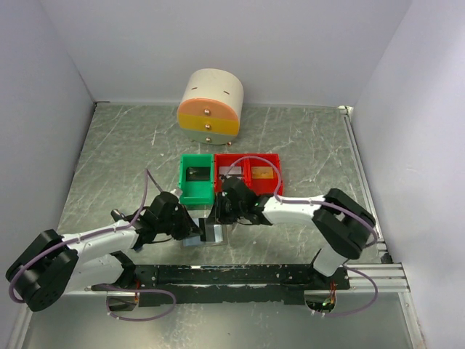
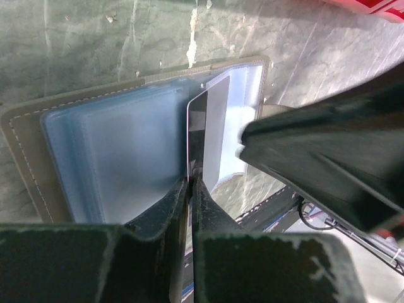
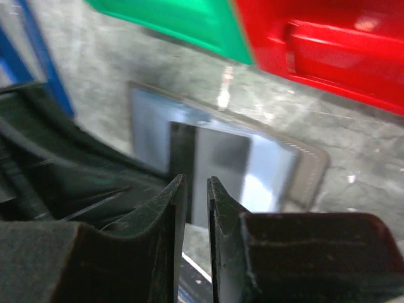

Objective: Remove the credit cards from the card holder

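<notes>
- The card holder lies open and flat on the table, just in front of the green bin and the red bin, between the two arms.
- Its pale blue pockets face up, and stitching runs along the grey-brown border.
- One grey card stands on edge at the fold, partly out of its pocket and tilted over the right-hand half.
- The left gripper is clenched on that card. Its two fingertips pinch the card's near edge, with a thin gap between them.
- The right gripper hangs low over the right-hand half of the holder. Its jaws stand a narrow slit apart, and nothing shows between them.
- From the left wrist camera the right fingers reach down to the clear pocket beside the card. They may be pressing on it, but the contact is hidden.
- A round chest of drawers in cream, orange and yellow stands at the far wall, well apart from the holder.
</notes>
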`<move>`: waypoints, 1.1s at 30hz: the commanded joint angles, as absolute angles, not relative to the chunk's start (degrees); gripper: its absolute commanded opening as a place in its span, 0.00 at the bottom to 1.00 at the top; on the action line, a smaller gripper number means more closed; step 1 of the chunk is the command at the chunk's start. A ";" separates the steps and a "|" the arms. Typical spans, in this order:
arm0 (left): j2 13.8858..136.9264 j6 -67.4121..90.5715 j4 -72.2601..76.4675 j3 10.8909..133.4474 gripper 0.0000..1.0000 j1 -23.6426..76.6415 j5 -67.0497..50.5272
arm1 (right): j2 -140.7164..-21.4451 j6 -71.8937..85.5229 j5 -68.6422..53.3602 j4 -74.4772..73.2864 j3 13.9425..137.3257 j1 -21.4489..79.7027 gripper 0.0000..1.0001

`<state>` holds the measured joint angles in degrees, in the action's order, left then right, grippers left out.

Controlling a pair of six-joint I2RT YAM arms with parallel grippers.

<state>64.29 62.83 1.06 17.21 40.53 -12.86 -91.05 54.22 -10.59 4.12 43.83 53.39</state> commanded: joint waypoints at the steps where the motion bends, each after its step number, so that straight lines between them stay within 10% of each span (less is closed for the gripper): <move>1: 63.62 62.43 1.71 17.19 0.16 40.17 -13.20 | -96.30 56.06 -7.66 -0.40 43.54 53.70 0.20; 18: 65.66 65.87 14.06 13.93 0.34 40.14 -17.83 | -95.46 59.99 -7.55 3.77 34.64 53.60 0.20; 33: 60.97 63.61 -2.18 17.20 0.12 40.16 -10.66 | -93.96 59.82 -4.58 0.26 34.93 53.02 0.20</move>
